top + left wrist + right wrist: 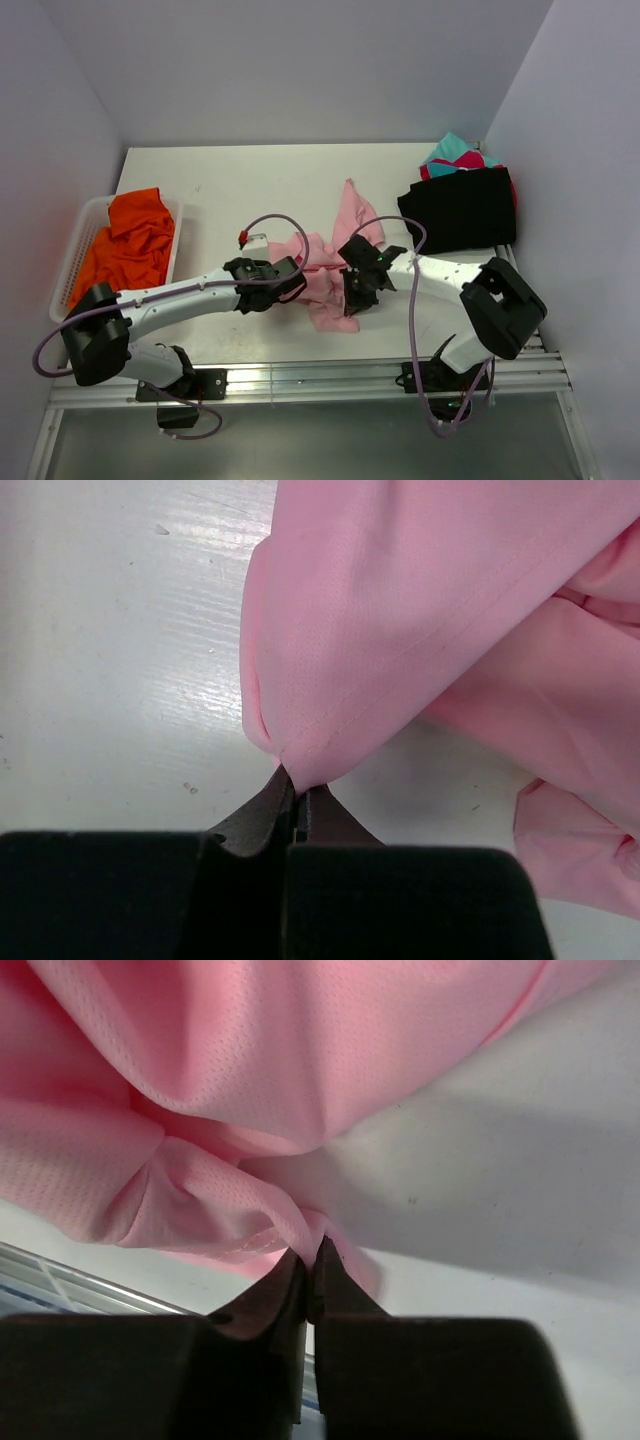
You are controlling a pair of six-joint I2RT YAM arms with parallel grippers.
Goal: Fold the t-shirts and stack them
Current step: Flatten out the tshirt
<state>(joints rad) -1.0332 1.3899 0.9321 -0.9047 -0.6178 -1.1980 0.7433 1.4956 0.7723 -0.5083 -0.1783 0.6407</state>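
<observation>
A light pink t-shirt [330,262] lies crumpled at the middle of the white table. My left gripper [292,280] is shut on a corner of the pink t-shirt [400,630] at its left side. My right gripper [357,285] is shut on a fold of the same shirt [260,1090] at its right side, lifted a little off the table. An orange t-shirt [130,245] lies in the basket at the left. A folded black t-shirt [458,210] lies at the back right, on top of magenta [470,162] and teal [450,148] shirts.
A white mesh basket [72,255] stands at the left edge of the table [220,190]. Grey walls close in the back and both sides. A metal rail [300,380] runs along the near edge.
</observation>
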